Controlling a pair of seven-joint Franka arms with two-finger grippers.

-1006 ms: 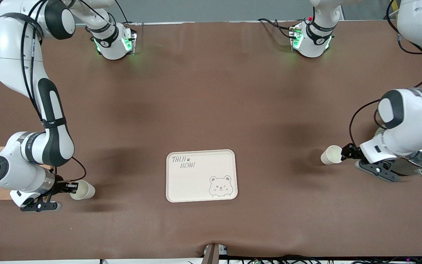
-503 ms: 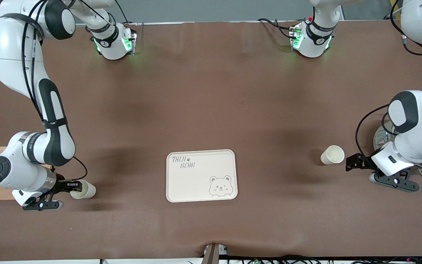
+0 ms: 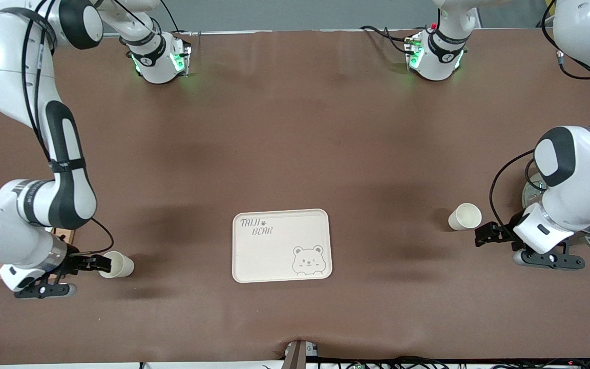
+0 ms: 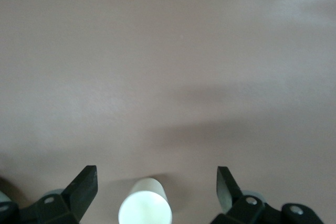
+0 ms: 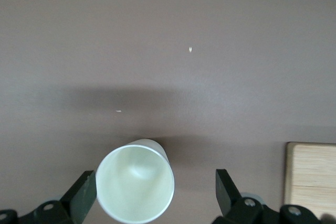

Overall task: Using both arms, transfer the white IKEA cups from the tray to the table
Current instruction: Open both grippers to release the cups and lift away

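Both small cream-white tapered cups [image 3: 465, 217] [image 3: 117, 265] stand upright on the brown matte tabletop [image 3: 295, 143], well apart from the bare cream bear-printed tray [image 3: 281, 245], so the left end effector [image 3: 484, 236] and right end effector [image 3: 101, 263] gape, released.

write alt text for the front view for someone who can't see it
Two white cups stand on the brown table, one toward the right arm's end, one toward the left arm's end, with the bear-printed tray empty between them. The open right gripper is above its cup's rim; the open left gripper sits clear of its cup.
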